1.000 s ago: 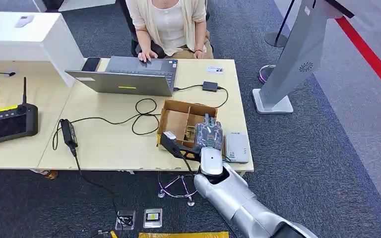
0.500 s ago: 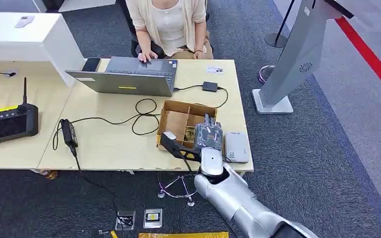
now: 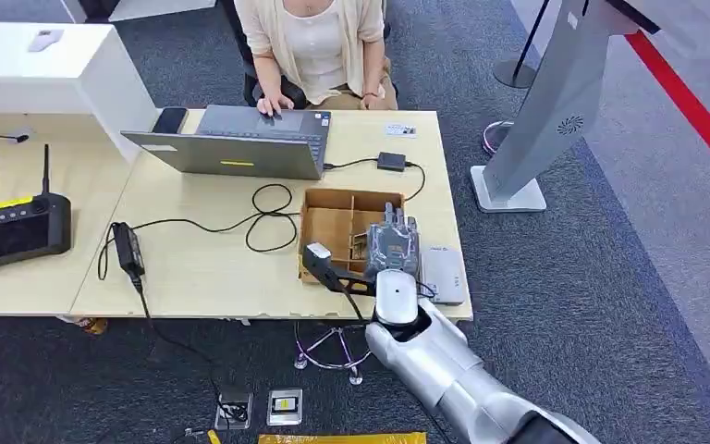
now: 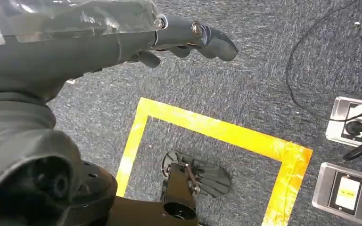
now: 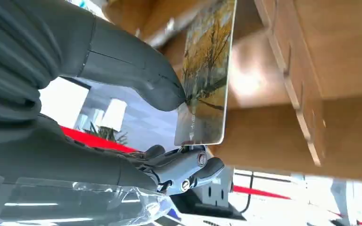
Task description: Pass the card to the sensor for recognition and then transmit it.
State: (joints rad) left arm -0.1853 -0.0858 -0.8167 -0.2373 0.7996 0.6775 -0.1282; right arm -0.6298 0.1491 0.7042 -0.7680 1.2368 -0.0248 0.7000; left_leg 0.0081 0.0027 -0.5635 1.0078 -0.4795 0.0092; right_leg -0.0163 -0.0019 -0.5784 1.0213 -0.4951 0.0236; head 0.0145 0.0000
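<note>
Right, card (image 5: pixel 206 80) is pinched in my right hand (image 3: pixel 391 248), thumb on one face and the darker fingers (image 5: pixel 188 167) behind the lower edge, held over the cardboard box (image 3: pixel 333 217) near the desk's (image 3: pixel 194 268) near-right corner. It looks thin, stiff and glossy, so I'd judge it light but slippery; the grip sits on one end only, which leaves most of the printed face free for reading but gives it leverage to pivot if it bumps anything. I wouldn't regrip; if I had to, I'd take it by the edges, not the flat face. Left hand (image 4: pixel 188 40) hangs by the floor, fingers nearly straight, holding nothing. The pale flat unit (image 3: pixel 442 273) just right of the box is my guess for the sensor; can't confirm. In the way: the box's walls and dividers right under the card, so lift clear before swinging right. Black cable (image 3: pixel 268 217) loops left of the box, laptop (image 3: pixel 240 153) and a person (image 3: pixel 314 46) at the far side, power adapter (image 3: pixel 128 248) and remote controller (image 3: pixel 14 227) well off left. Grey kiosk stand (image 3: pixel 555 111) on the floor far right.
</note>
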